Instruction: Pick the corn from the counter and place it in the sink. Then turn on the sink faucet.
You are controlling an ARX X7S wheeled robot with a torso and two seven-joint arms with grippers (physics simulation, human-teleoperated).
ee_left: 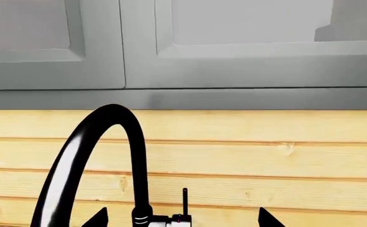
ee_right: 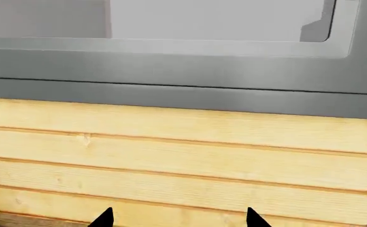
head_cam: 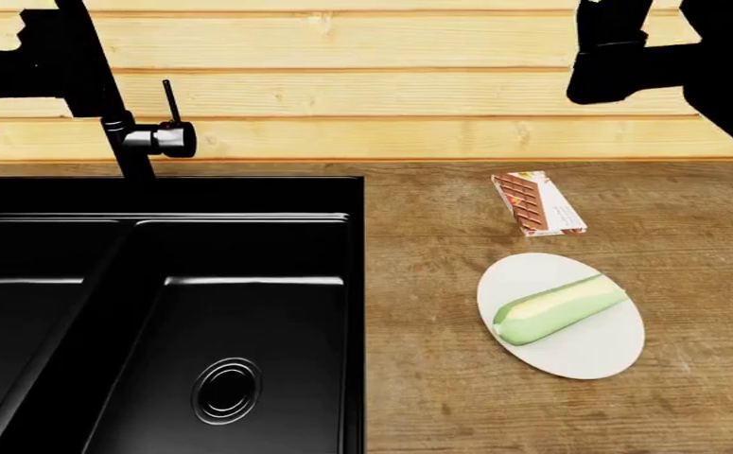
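On the counter [head_cam: 467, 416]: corn [head_cam: 558, 308] lying on white plate [head_cam: 593, 355] | sink [head_cam: 165, 284] at left | both grippers spread apart, holding nothing

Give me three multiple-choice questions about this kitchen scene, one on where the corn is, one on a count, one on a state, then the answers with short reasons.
1. Where does the corn lie?
A. In the sink's right basin
B. On the white plate
C. On the chocolate bar

2. How many basins does the black sink have?
A. One
B. Two
C. Three

3. What is the state of the left gripper in its wrist view?
A. Open, holding nothing
B. Shut on the corn
C. Shut on the faucet lever

Answers:
1. B: the husked ear rests on the white plate on the counter, apart from the chocolate bar.
2. B: a divider splits the sink into two basins.
3. A: its two fingertips stand wide apart, with the faucet lever upright beyond them, ungripped.
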